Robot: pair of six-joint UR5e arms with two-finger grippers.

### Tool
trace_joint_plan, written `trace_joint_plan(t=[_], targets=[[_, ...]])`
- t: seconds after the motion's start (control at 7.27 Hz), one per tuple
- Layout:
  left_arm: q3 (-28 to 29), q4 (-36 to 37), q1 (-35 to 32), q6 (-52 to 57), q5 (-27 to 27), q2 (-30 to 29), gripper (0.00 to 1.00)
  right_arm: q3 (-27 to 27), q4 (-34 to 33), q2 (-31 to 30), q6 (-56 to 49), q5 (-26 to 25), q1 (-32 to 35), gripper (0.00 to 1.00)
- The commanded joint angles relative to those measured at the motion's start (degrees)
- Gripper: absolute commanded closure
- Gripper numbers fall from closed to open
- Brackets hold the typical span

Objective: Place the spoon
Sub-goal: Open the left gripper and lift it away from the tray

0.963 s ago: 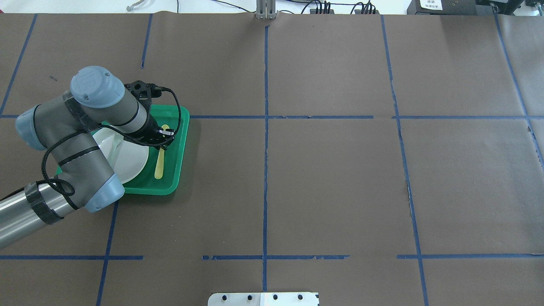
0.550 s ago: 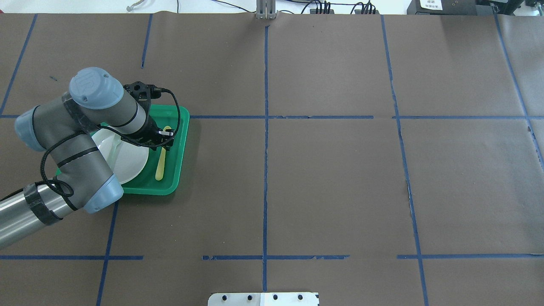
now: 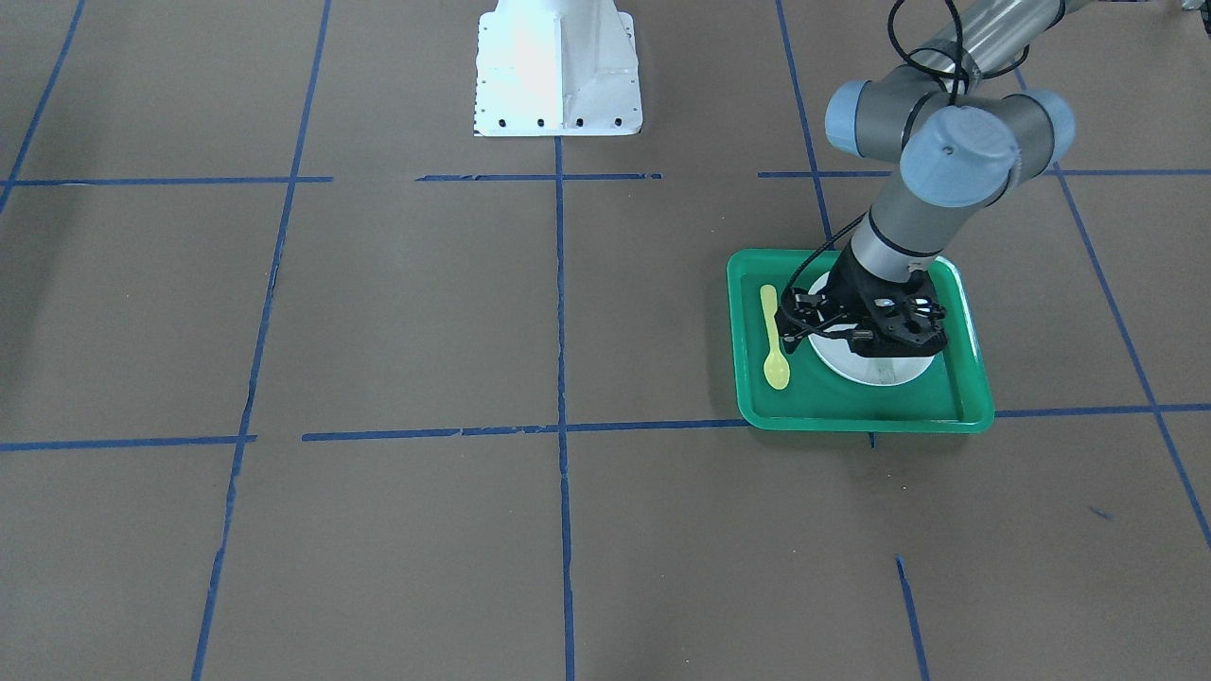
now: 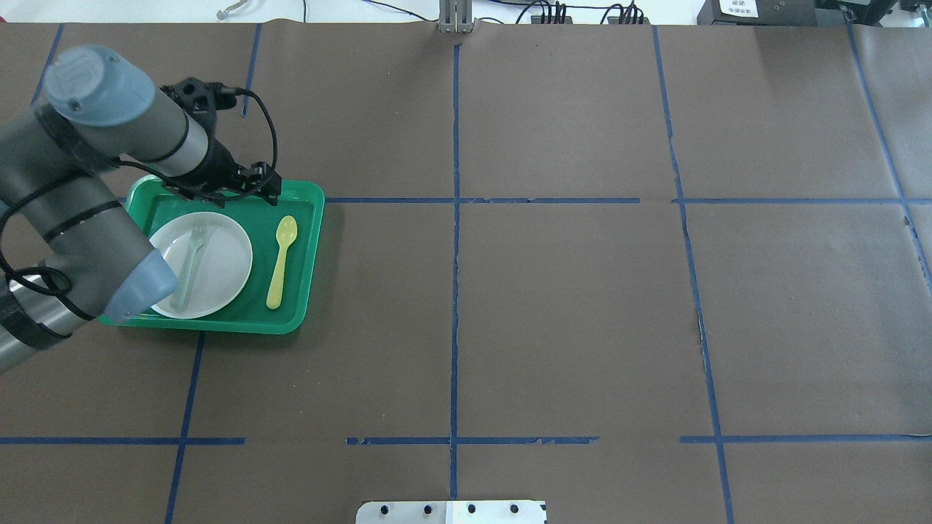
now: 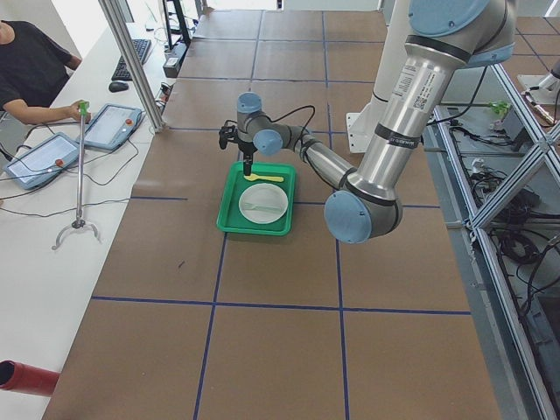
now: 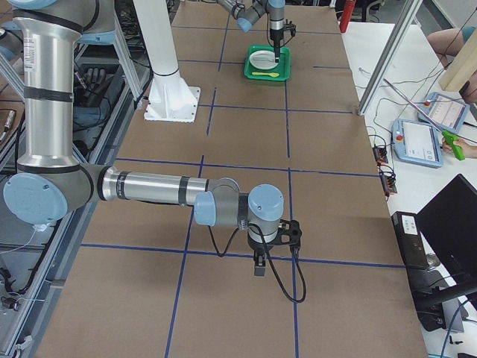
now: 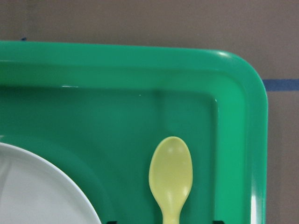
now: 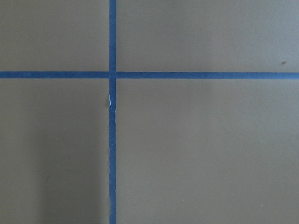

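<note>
The yellow spoon (image 4: 280,262) lies flat in the green tray (image 4: 309,218), to the right of the white plate (image 4: 222,280), with its bowl toward the far side. It also shows in the front view (image 3: 774,340) and the left wrist view (image 7: 171,175). My left gripper (image 4: 263,189) hangs above the tray's far part, open and empty, clear of the spoon. Only the dark tips show at the bottom edge of the wrist view, set wide apart on either side of the spoon. My right gripper (image 6: 261,262) is far off over bare table. I cannot tell whether it is open.
A pale grey-green fork (image 4: 191,260) lies on the plate. The robot's white base (image 3: 558,71) stands at the table's near-robot edge. Blue tape lines cross the brown table cover. Operators' tablets (image 5: 48,153) sit beyond the far edge.
My left gripper has risen from the spoon's bowl end and drawn back toward the tray's far left. The spoon stays lying in the tray, now fully uncovered.
</note>
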Motion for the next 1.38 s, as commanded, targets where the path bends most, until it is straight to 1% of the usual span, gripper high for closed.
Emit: trace_joint_plan(t=[0.0, 0.14, 0.28, 0.41, 0.69, 0.83, 0.96, 1.1, 1.24], targets=[[-3.0, 7.26, -9.85, 12.31, -3.22, 0.2, 0.13, 0.0, 0.03, 0.0, 0.0, 0.0, 0.0, 0.0], [-3.1, 11.47, -14.6, 19.86, -4.88, 0.99, 0.13, 0.0, -0.06, 0.0, 0.0, 0.0, 0.0, 0.0], [-3.1, 12.73, -19.08, 27.5, -8.99, 3.52, 0.13, 0.0, 0.02, 0.09, 0.0, 0.0, 0.0, 0.0], [-3.1, 12.57, -21.56, 34.02, -9.72, 7.37, 0.13, 0.0, -0.06, 0.0, 0.0, 0.0, 0.0, 0.0], [-1.79, 12.91, -32.08, 51.57, -9.82, 13.8, 0.12, 0.0, -0.06, 0.0, 0.0, 0.0, 0.0, 0.0], [1.26, 12.65, -37.97, 59.84, -9.82, 16.87, 0.12, 0.0, -0.06, 0.0, 0.0, 0.0, 0.0, 0.0], [7.12, 12.48, -44.03, 68.36, -13.3, 16.99, 0.1, 0.0, -0.06, 0.0, 0.0, 0.0, 0.0, 0.0], [8.92, 12.82, -44.87, 69.67, -16.9, 16.91, 0.05, 0.0, 0.02, 0.0, 0.0, 0.0, 0.0, 0.0], [8.59, 12.74, -44.88, 67.59, -16.94, 17.86, 0.0, 0.0, 0.03, 0.0, 0.0, 0.0, 0.0, 0.0]])
